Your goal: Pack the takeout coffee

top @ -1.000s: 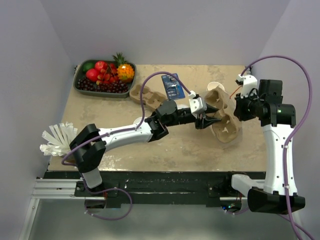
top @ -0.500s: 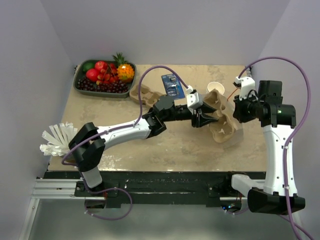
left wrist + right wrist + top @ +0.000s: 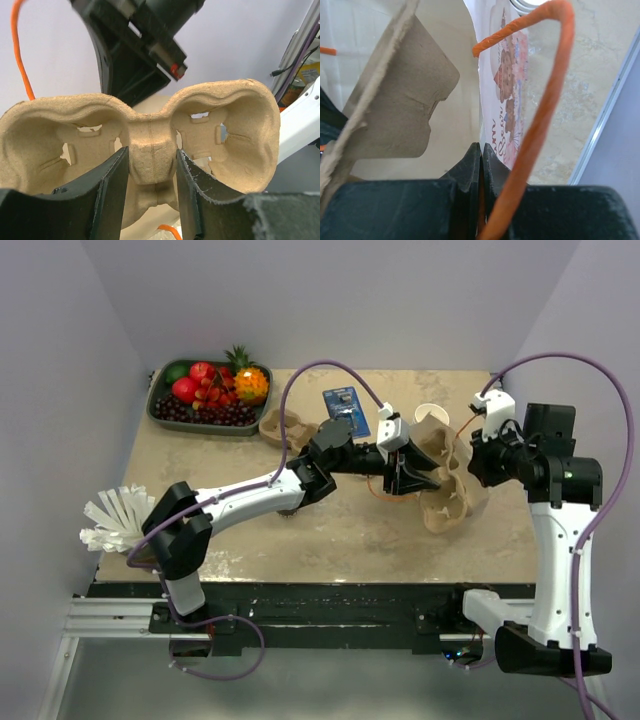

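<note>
At the table's (image 3: 350, 540) 8 o'clock edge lies a bundle of white strips (image 3: 113, 520). A fruit tray (image 3: 158, 412) sits at 10 o'clock. Towards 12 o'clock lie a second pulp carrier (image 3: 288, 428) and a blue packet (image 3: 346, 411). The left tool (image 3: 151, 172), roughly half open, clamps the middle ridge of a moulded-pulp cup carrier (image 3: 240, 130), which it holds tilted above the table. The takeout coffee (image 3: 430, 414) stands at 1 o'clock, just behind that carrier, with only its white top showing. At 3 o'clock the right tool (image 3: 480, 150) is pinched closed on the wall of a white printed bag (image 3: 502, 80), beside its orange handle (image 3: 550, 90).
</note>
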Available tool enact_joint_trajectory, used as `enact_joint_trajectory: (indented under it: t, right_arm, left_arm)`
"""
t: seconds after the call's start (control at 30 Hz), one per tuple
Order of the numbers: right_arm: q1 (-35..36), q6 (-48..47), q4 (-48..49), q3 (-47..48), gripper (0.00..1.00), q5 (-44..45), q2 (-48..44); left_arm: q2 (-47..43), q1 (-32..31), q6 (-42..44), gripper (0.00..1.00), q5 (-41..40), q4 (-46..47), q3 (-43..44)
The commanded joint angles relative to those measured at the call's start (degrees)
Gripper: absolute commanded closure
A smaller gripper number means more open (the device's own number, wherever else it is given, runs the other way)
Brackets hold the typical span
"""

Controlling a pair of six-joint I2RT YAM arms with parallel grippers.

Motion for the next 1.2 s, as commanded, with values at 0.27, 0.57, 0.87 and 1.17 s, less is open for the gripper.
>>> enact_joint_trajectory:
  t: [0.27,0.57,0.87,1.17]
  right_arm:
    - [2.15,-4.96,-2.80,3.74,1.00,1.24,-0.85]
    - [4.71,-5.66,-4.56,2.25,1.00,3.71,-1.82]
    - [4.71,-3.90,-3.68,1.98,1.00,3.97,-1.56]
    - [4.71,-2.06,-4.20,3.12,1.00,2.74,-0.33]
  left_arm:
    - [1.80,0.60,-3.38,1.00,-1.22,-1.65,1.51]
    - [4.61,1.91,-10.14,1.00,1.24,0.81,3.53]
    - [5.32,2.97,-10.25,1.00,-4.36,-1.55,4.75]
    - [6.89,-0.80,1.09,1.00,-14.47,-11.30,8.44]
